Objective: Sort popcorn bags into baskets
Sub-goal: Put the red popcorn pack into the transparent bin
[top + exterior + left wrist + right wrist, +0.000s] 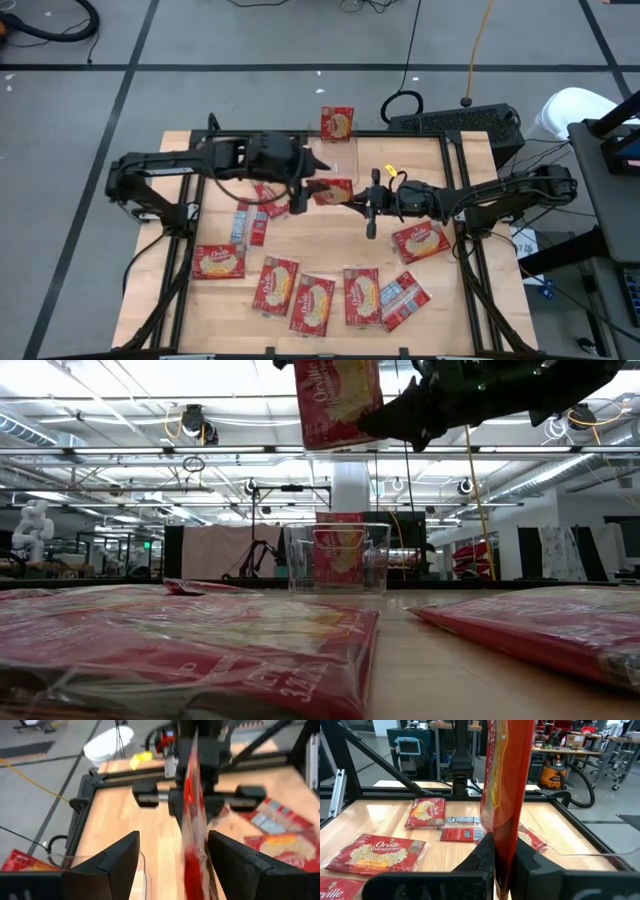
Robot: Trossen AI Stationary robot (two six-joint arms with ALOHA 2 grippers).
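1. Here, the right gripper (352,197) is clenched on one popcorn bag (333,190), pinching it by an edge so the packet hangs in the air above the middle of the table (480,300), just short of its far edge.
2. In the right wrist view that held bag (506,785) stands edge-on between the two dark fingers (482,855), which press against it from both sides.
3. The left gripper (300,185) is released: in the left wrist view its fingers (117,857) stand wide apart on either side of the bag (192,810) without touching it.
4. The two grippers meet at the bag from opposite sides, the left arm reaching in from the table's left edge and the right arm from its right edge.
5. In the low view the held bag (338,400) hangs high over the clear basket (338,558), tilted slightly.
6. The basket (336,155) sits at the middle of the table's far edge, and one red bag (340,550) shows through its clear walls.
7. That bag (337,123) stands upright in the basket, at its far wall.
8. The remaining popcorn bags (300,295) lie flat across the near half of the table, most red side up, a few showing a silvery-blue side (240,222).
9. One bag (420,242) lies near the right edge, below the right arm.
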